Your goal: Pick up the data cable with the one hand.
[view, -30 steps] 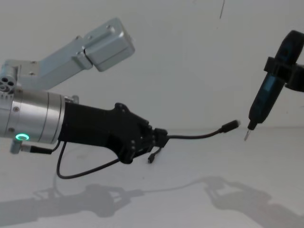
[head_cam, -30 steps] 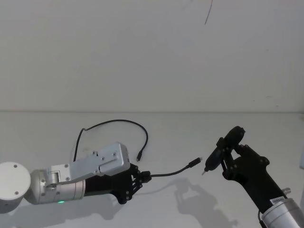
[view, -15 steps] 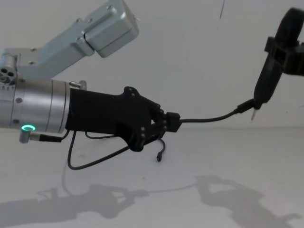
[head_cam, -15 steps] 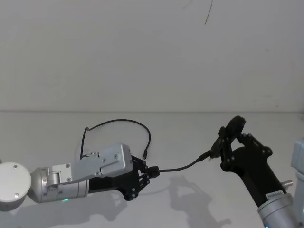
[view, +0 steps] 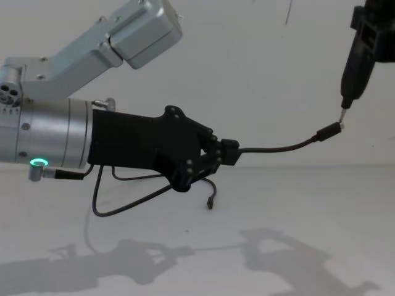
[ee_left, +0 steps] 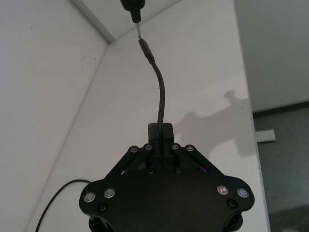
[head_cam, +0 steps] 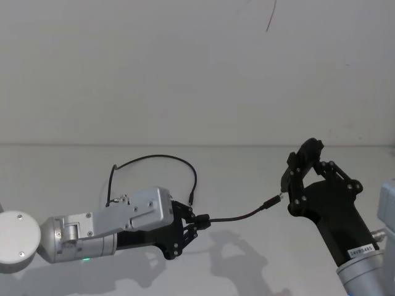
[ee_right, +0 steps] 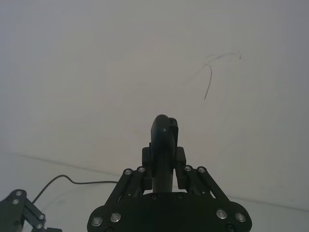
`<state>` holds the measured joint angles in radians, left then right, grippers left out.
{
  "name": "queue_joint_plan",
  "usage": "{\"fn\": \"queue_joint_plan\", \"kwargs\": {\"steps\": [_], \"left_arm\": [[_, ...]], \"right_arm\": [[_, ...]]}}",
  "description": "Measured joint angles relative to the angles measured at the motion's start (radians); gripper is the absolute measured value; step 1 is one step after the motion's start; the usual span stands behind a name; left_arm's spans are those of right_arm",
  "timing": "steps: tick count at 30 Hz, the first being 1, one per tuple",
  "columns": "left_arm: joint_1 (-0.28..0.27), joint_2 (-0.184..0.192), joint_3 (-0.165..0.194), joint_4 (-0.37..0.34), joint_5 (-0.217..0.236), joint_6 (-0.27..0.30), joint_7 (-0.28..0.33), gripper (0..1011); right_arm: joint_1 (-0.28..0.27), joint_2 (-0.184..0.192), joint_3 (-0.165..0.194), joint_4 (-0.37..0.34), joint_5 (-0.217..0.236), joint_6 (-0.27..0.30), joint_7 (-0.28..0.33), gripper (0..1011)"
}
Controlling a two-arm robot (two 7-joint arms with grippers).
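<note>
My left gripper (head_cam: 196, 220) is shut on the data cable (head_cam: 241, 215), a thin black cord, and holds it off the white table. From the fingers (view: 228, 151) the cable (view: 278, 148) arcs rightward to its plug (view: 329, 131). The other end (view: 210, 203) hangs down over the table behind a loose loop (head_cam: 154, 157). My right gripper (head_cam: 307, 174) is shut on a slim black tool (view: 357, 58), whose thin metal tip (view: 343, 116) sits just above the plug. In the left wrist view the plug (ee_left: 145, 48) nearly touches that tip (ee_left: 137, 29).
The white table (head_cam: 247, 166) runs back to a plain white wall with a thin dark mark (head_cam: 270, 18) high up. A pale grey box (head_cam: 389, 206) of my right arm shows at the right edge.
My left gripper has risen and moved right with the cable. The right arm has lifted the tool, and the cable's plug now lies at the tool's tip instead of apart from it.
</note>
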<state>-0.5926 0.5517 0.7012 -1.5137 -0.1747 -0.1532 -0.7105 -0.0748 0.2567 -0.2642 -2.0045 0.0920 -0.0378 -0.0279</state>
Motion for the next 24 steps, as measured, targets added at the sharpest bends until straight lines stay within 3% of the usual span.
{"fn": "queue_joint_plan", "kwargs": {"steps": [24], "left_arm": [[0.001,-0.001,-0.001,-0.003,0.002,-0.01,0.0,39]], "right_arm": [[-0.023,-0.021,-0.003,-0.046,0.0,0.015,0.02,263]]}}
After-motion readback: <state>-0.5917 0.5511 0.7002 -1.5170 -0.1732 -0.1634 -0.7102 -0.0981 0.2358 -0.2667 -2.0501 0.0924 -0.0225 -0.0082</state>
